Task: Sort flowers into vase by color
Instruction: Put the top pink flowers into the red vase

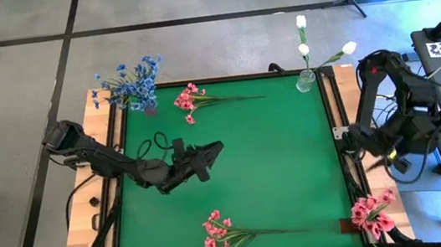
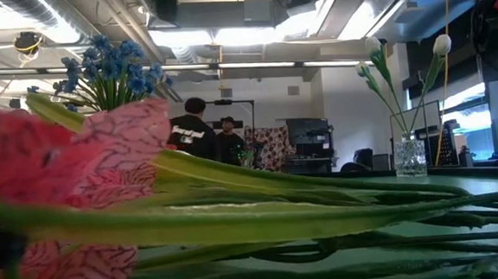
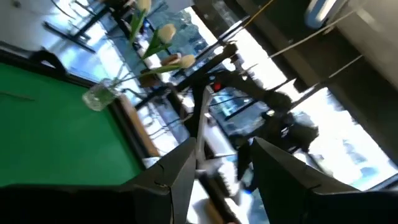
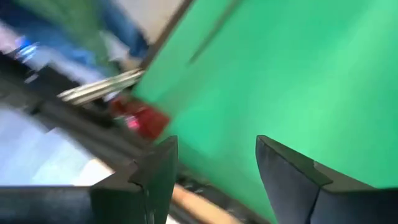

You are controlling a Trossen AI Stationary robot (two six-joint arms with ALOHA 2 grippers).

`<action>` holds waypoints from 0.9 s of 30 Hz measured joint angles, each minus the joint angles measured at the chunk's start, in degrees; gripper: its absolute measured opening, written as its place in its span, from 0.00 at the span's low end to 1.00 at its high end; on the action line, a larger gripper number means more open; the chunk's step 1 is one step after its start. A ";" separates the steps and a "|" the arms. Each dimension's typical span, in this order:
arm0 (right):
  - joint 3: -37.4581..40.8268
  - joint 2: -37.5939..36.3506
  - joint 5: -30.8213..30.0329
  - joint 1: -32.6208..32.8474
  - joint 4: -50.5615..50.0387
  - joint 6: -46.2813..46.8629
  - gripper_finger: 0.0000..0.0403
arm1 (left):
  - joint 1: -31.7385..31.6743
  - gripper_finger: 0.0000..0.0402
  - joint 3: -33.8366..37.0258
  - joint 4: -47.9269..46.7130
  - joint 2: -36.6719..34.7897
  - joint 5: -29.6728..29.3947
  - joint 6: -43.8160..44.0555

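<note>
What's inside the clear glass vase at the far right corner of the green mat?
The glass vase holds the white tulip-like buds on thin green stems, three blooms showing from above. Whether it holds water cannot be told.

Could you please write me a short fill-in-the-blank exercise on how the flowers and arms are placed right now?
1. The glass vase at the mat's far right corner holds ____ buds.
2. The number of pink sprays lying loose on the green mat is ____.
3. The blue flowers stand at the mat's far ____ corner.
4. The left claw, over the mat, holds ____, its fingers apart.

Missing words: white; two; left; nothing
</note>
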State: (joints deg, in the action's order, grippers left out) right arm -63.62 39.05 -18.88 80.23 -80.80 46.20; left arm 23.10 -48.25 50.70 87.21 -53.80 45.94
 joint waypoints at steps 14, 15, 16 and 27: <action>-9.39 -1.33 -37.32 -0.02 -9.19 18.07 0.53 | -10.36 0.33 -6.93 -10.82 14.34 -0.65 6.31; -9.43 -1.51 -39.52 -0.02 -9.26 19.16 0.53 | -11.46 0.33 -6.91 -11.47 15.02 -0.63 7.84; -9.44 -1.71 -41.87 -0.02 -9.25 20.19 0.53 | -12.66 0.33 -6.89 -11.99 15.76 -0.62 9.93; -9.46 -1.81 -55.57 -0.02 -9.21 31.51 0.53 | -24.89 0.35 -7.21 -18.21 19.42 13.52 7.80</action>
State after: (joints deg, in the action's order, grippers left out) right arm -73.08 37.23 -74.46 80.20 -90.02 77.71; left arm -1.79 -55.46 32.49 106.63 -40.28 53.75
